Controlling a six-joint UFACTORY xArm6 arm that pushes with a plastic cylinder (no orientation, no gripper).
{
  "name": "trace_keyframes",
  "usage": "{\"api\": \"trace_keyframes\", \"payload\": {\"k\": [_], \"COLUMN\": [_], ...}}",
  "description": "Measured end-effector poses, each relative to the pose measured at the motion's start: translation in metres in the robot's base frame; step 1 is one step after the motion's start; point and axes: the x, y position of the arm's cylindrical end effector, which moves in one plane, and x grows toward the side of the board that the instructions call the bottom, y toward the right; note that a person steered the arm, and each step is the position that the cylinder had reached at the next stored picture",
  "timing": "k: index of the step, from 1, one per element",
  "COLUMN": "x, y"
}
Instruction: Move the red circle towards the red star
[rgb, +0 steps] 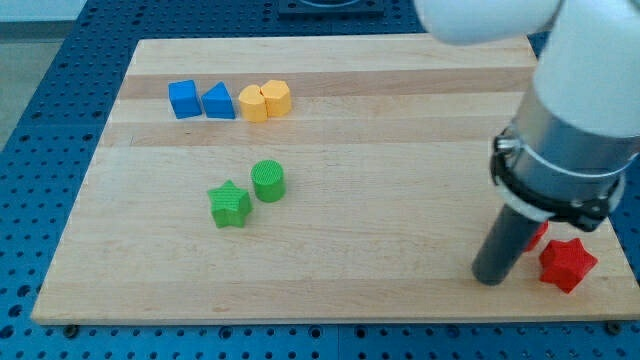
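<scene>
The red star (567, 263) lies near the board's bottom right corner. The red circle (537, 236) sits just up and left of it, mostly hidden behind the rod; only a red sliver shows, close to or touching the star. My tip (490, 276) rests on the board just left of both red blocks, right beside the red circle.
A green star (230, 204) and a green circle (268, 181) sit left of the middle. A blue cube (183, 99), a blue triangle (218, 102) and two yellow blocks (265, 100) line the view's top left. The wooden board's bottom edge (300, 312) is near my tip.
</scene>
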Motion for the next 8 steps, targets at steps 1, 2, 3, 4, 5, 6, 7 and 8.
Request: {"api": "trace_keyframes", "payload": {"k": [1,2,3,4,5,6,7,8], "x": [-0.018,-0.050,-0.051,-0.051,-0.047,-0.042,-0.040,-0.040], "y": [-0.024,-0.008,-0.005,0.029,0.029,0.029,0.029,0.029]}}
